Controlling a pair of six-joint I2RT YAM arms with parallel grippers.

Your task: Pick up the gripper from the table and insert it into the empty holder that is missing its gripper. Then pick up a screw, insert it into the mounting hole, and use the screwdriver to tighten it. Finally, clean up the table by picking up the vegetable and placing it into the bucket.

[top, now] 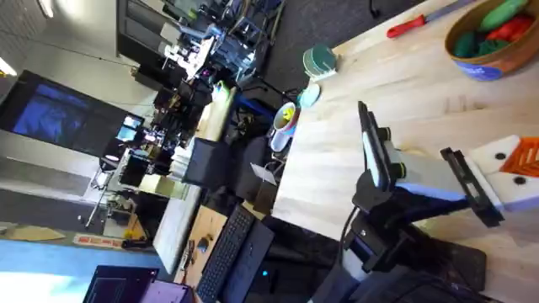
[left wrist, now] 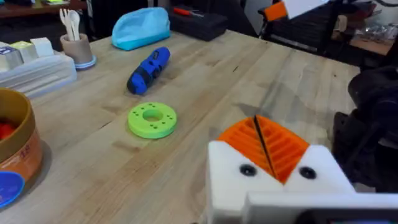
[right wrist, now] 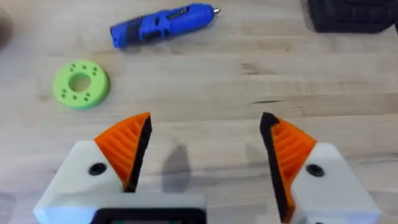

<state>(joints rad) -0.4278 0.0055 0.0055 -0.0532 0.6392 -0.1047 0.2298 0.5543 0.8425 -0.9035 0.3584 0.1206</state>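
Observation:
My left gripper [left wrist: 264,148] is shut, its two orange ribbed pads pressed together with nothing between them, low over the bare wood. My right gripper [right wrist: 205,152] hangs open above the table, empty. The blue screwdriver [right wrist: 161,25] [left wrist: 149,68] lies on its side beyond both grippers. The bucket [top: 493,52] [left wrist: 15,146] stands at the table's far side, holding red and green toy vegetables. The loose gripper, the holder, the screw and the loose vegetable are out of view.
A lime-green ring disc [left wrist: 152,119] [right wrist: 81,84] lies flat near the screwdriver. A brown cup of white cutlery, a light blue pouch [left wrist: 142,28] and clear boxes [left wrist: 37,68] stand behind. A red-handled screwdriver [top: 417,23] lies by the bucket. The table edge [top: 286,168] runs on the left.

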